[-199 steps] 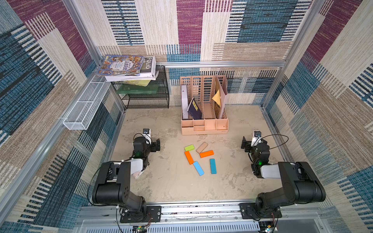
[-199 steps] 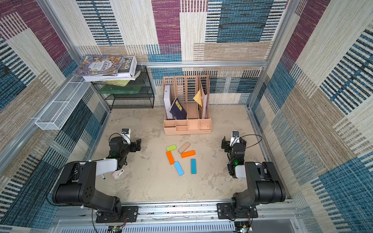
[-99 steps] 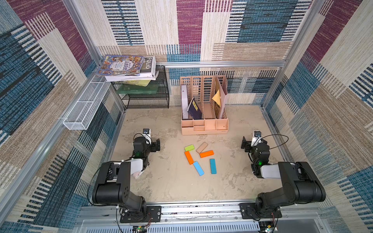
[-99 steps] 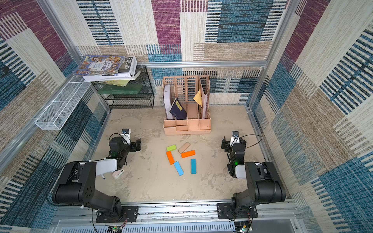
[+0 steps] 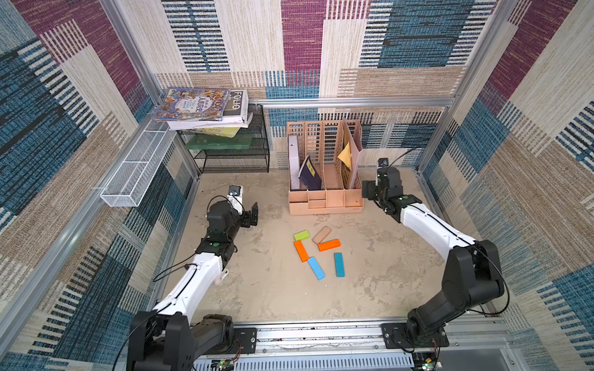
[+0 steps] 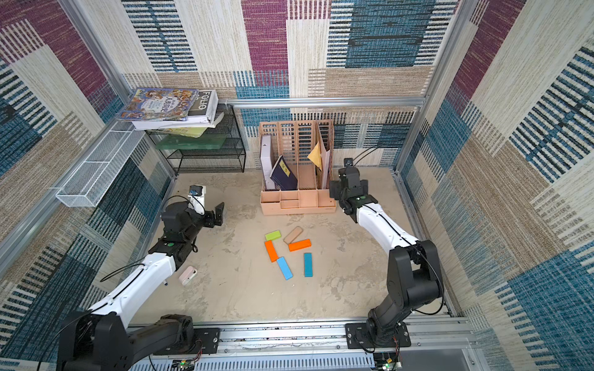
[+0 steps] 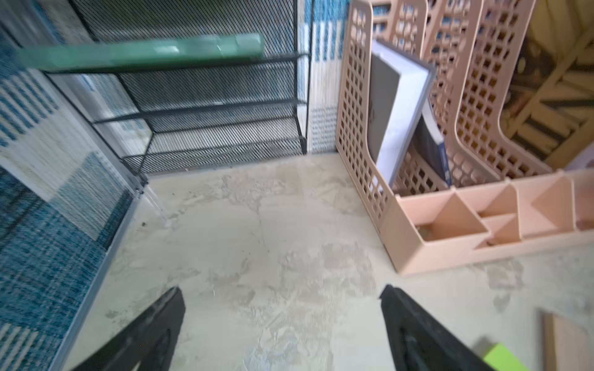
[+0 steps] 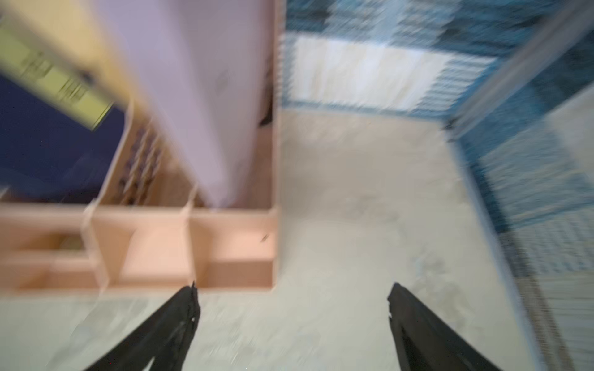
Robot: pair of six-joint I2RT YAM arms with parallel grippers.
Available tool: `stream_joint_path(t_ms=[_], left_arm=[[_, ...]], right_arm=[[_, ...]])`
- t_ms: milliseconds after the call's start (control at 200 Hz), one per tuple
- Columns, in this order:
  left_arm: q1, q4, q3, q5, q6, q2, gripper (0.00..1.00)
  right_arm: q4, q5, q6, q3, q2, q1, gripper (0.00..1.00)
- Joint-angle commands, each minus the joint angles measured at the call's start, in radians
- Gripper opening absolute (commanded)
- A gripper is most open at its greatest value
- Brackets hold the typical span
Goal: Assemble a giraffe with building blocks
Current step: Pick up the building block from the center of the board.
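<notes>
Several building blocks lie flat in a loose cluster mid-table, seen in both top views: a lime green block (image 5: 301, 235), a tan block (image 5: 321, 234), two orange blocks (image 5: 301, 251) (image 5: 329, 245) and two blue blocks (image 5: 316, 268) (image 5: 338, 264). No giraffe figure is in view. My left gripper (image 5: 252, 216) hangs open to the left of the cluster, with nothing between its jaws (image 7: 283, 308). The lime block (image 7: 504, 358) and tan block (image 7: 565, 343) show at a corner of the left wrist view. My right gripper (image 5: 369, 190) is open and empty beside the organizer's right front corner (image 8: 292, 305).
A peach file organizer (image 5: 324, 202) holding books stands behind the blocks. At the back left a black mesh shelf (image 5: 234, 154) carries stacked books (image 5: 205, 109). A white wire basket (image 5: 135, 173) hangs on the left wall. A pinkish small case (image 6: 188, 275) lies by the left arm.
Both arms have stretched out and risen from near the front. The left gripper moved back; the right gripper moved back and left to the organizer. The blocks have not moved.
</notes>
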Motion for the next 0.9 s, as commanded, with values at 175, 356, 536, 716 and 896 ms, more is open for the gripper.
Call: stream_joint_path(t_ms=[175, 356, 536, 716, 896], left_arm=[[-0.001, -0.293, 0.138, 0.008, -0.201, 0.013, 0.99], [-0.001, -0.42, 0.231, 0.014, -0.225, 0.092, 0.99], [-0.001, -0.533, 0.311, 0.006, -0.231, 0.164, 0.99], [-0.001, -0.603, 0.369, 0.017, -0.237, 0.22, 0.99], [-0.001, -0.604, 0.37, 0.026, -0.244, 0.22, 0.99]], right_arm=[[-0.265, -0.064, 0.06, 0.131, 0.103, 0.359, 0.96], [-0.266, -0.086, 0.198, 0.217, 0.254, 0.458, 0.9], [-0.327, -0.105, 0.216, 0.354, 0.41, 0.487, 0.94], [-0.412, -0.096, 0.229, 0.497, 0.546, 0.509, 0.95], [-0.425, -0.066, 0.271, 0.516, 0.574, 0.504, 0.93]])
